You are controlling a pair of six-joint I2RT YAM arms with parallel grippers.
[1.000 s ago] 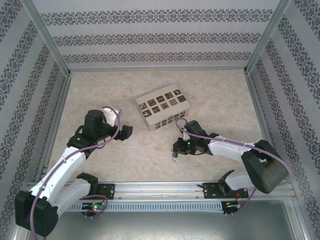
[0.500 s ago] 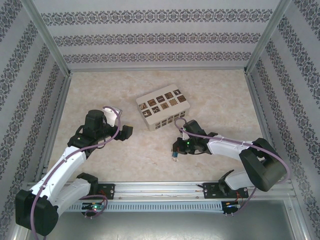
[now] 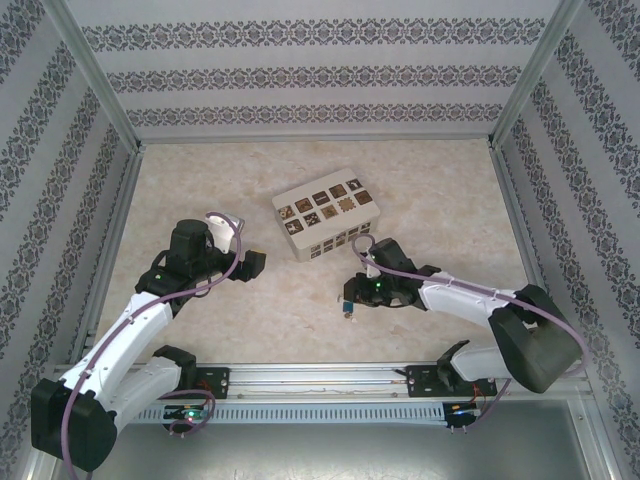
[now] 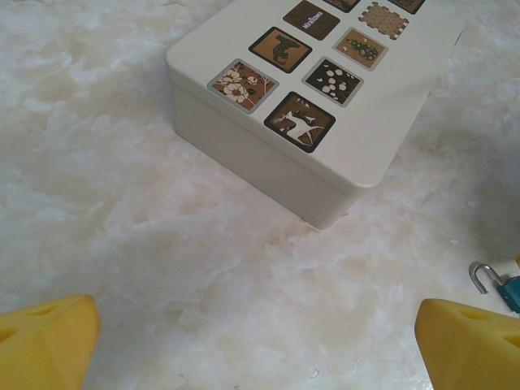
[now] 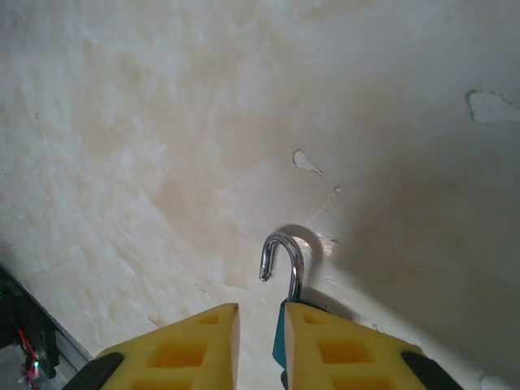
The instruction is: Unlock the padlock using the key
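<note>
The tiny teal padlock (image 5: 280, 337) lies between my right gripper's (image 5: 262, 345) yellow fingers, its body against the inner face of the right finger (image 5: 341, 353). A strip of table shows between it and the left finger. Its silver shackle (image 5: 282, 258) sticks out ahead with one end free. From the top view the padlock (image 3: 346, 306) sits at the right gripper's (image 3: 352, 300) tip, in front of the white box. It also appears at the right edge of the left wrist view, padlock (image 4: 497, 283). My left gripper (image 4: 260, 349) is wide open over bare table. I cannot make out the key.
The white box with brown patterned squares (image 3: 328, 222) stands mid-table, just beyond both grippers, and its near corner (image 4: 325, 215) is close ahead of the left gripper. Patterned walls and metal posts (image 3: 95, 85) enclose the marble-look table (image 3: 440, 190).
My right gripper has shifted slightly left and away from the table's near edge, and the padlock has moved with it. The left arm has stayed still.
</note>
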